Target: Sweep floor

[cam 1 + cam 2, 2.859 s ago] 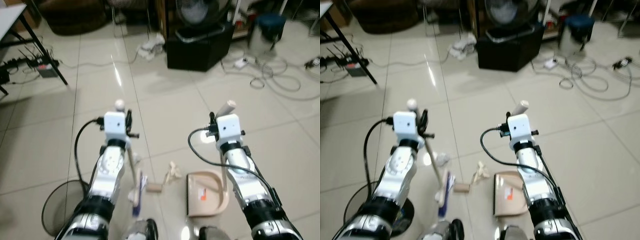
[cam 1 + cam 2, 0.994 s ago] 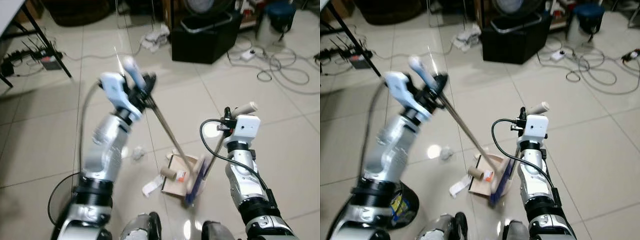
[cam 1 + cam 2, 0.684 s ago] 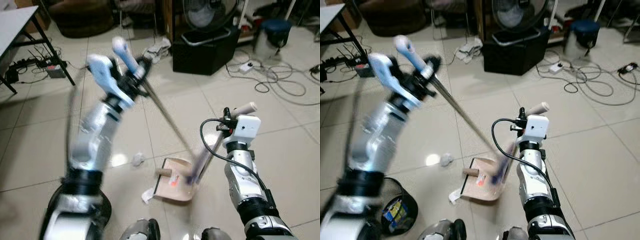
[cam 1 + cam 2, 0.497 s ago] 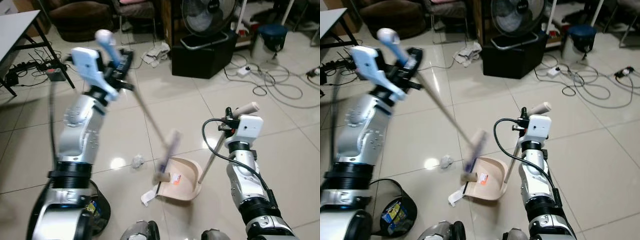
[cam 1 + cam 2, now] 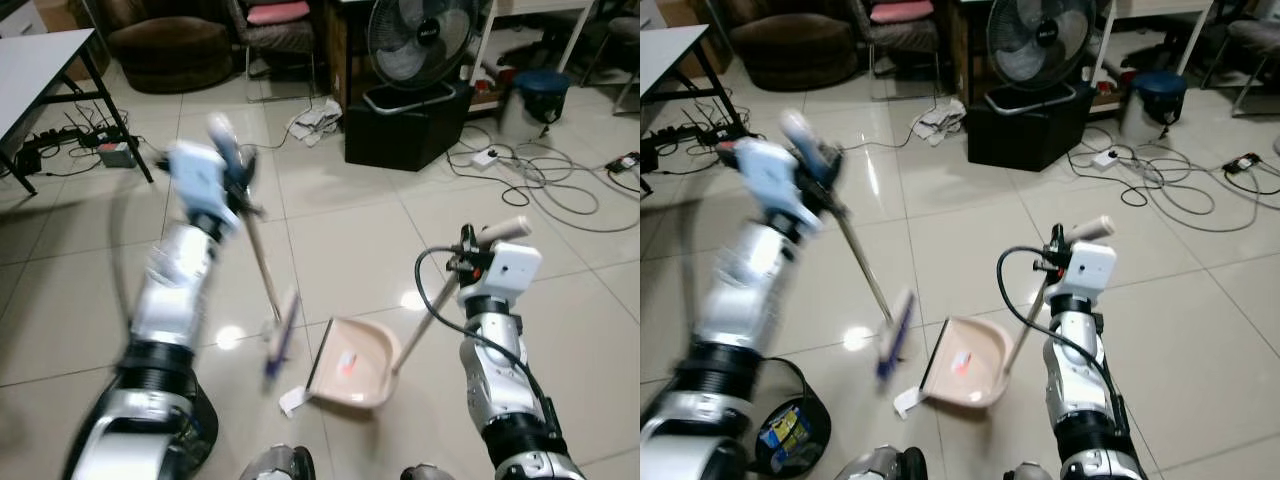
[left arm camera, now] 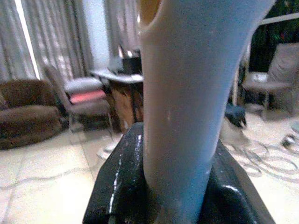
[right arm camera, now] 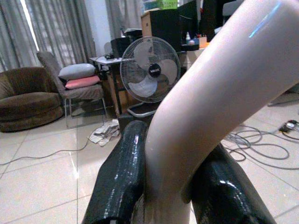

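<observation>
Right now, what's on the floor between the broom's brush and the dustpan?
In the left eye view, bare tile separates the broom's brush from the dustpan. A white paper scrap lies just below that gap.

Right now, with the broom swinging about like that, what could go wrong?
The left gripper holds the broom in a blurred swing beside the dustpan; a stroke could knock the pan and perhaps spill it. White paper lies outside the pan's mouth and may be missed. Cables trail across the floor ahead, a possible snag.
</observation>
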You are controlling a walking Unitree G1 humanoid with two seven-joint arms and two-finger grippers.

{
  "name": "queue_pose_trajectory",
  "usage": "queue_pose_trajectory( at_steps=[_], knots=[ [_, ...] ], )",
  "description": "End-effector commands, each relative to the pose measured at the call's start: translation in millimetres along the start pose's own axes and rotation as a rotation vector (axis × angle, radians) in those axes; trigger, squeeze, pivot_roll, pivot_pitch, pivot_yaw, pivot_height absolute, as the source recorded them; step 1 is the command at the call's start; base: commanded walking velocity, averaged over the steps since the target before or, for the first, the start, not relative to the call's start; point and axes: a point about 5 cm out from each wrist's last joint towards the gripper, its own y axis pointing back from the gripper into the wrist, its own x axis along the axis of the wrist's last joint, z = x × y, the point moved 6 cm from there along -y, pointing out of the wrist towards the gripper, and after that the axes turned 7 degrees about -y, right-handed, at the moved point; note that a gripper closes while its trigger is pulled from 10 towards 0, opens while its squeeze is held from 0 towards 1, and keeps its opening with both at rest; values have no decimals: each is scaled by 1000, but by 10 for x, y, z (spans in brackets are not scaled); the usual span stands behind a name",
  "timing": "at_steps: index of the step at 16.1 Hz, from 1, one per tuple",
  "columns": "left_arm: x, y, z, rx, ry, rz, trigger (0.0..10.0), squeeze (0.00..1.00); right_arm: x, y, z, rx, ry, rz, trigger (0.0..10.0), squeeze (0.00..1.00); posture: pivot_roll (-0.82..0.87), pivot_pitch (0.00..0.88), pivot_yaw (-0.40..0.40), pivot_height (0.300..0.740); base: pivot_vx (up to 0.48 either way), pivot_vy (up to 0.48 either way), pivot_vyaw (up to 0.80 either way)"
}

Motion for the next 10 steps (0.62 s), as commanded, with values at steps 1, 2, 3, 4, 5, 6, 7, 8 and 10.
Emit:
queue_pose_trajectory(
  at_steps=[1,2,3,4,5,6,7,8,10],
  knots=[
    [-98,7,130,-20,-34,-8,10000,0,152,-37,-51,12,-33,59,10000,0,-78,0,87,740,0,0,0],
    [-207,9,291,-37,13,-33,10000,0,168,-38,-48,11,-34,63,10000,0,-92,0,92,740,0,0,0],
    [-204,-26,461,-47,67,-27,10000,0,208,-51,-25,6,-32,73,10000,0,-102,0,96,740,0,0,0],
    [-182,-46,494,-49,49,-23,10000,0,239,-58,-9,3,-29,82,10000,0,-102,0,97,740,0,0,0],
    [-166,-67,467,-25,32,-21,10000,0,269,-61,8,1,-26,89,10000,0,-102,0,97,740,0,0,0],
    [-172,-80,421,-1,1,-21,10000,0,285,-59,16,2,-20,92,10000,0,-102,0,97,740,0,0,0],
    [-187,-70,322,30,-46,-18,10000,0,271,-50,10,13,19,76,10000,0,-109,0,94,740,0,0,0],
    [-197,-53,229,55,-77,-15,10000,0,237,-36,-6,28,70,51,10000,0,-110,0,93,740,0,0,0],
    [-242,-14,154,64,-99,-43,10000,0,197,-4,-25,36,139,13,10000,0,-111,0,89,740,0,0,0]
  ],
)
